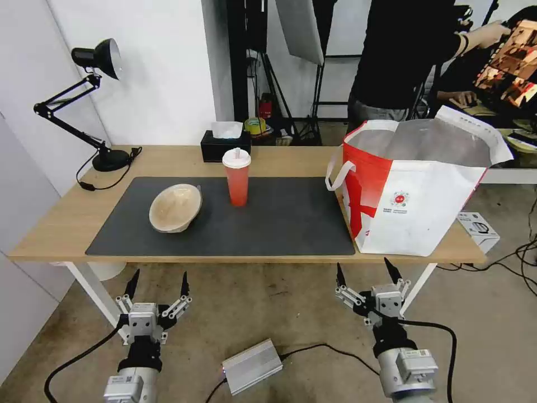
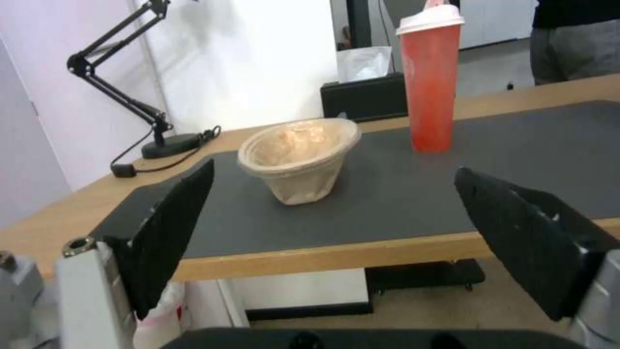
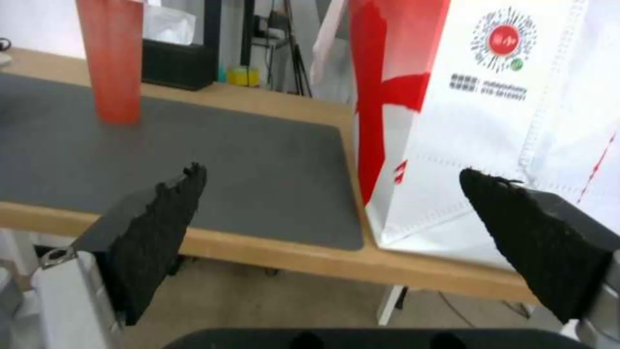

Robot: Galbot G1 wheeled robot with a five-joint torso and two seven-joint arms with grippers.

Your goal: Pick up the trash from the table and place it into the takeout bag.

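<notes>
On the table [image 1: 67, 224], a dark grey mat [image 1: 268, 224] carries two pieces of trash: a tan pulp bowl [image 1: 175, 207] standing upright toward the mat's left part, and a tall red cup [image 1: 237, 178] with a white lid standing upright just to its right, apart from it. Behind the cup, off the mat, sits a black tissue box [image 1: 224, 144], and a black desk lamp [image 1: 95, 61] stands at the far left corner. At the table's right end the takeout bag [image 1: 414, 190] stands upright and open, its foil lining showing, its near corner just beside the mat's right edge. Both arms hang low in front of the table's near edge, touching nothing. Below the bowl's side of the table, the left gripper [image 1: 158, 283] holds its fingers spread wide and empty; in its wrist view the bowl [image 2: 298, 160] and cup [image 2: 429, 80] sit ahead between the fingertips. Below the bag's side, the right gripper [image 1: 366, 272] is likewise spread apart and empty, with the bag [image 3: 484, 121] ahead in its wrist view.
</notes>
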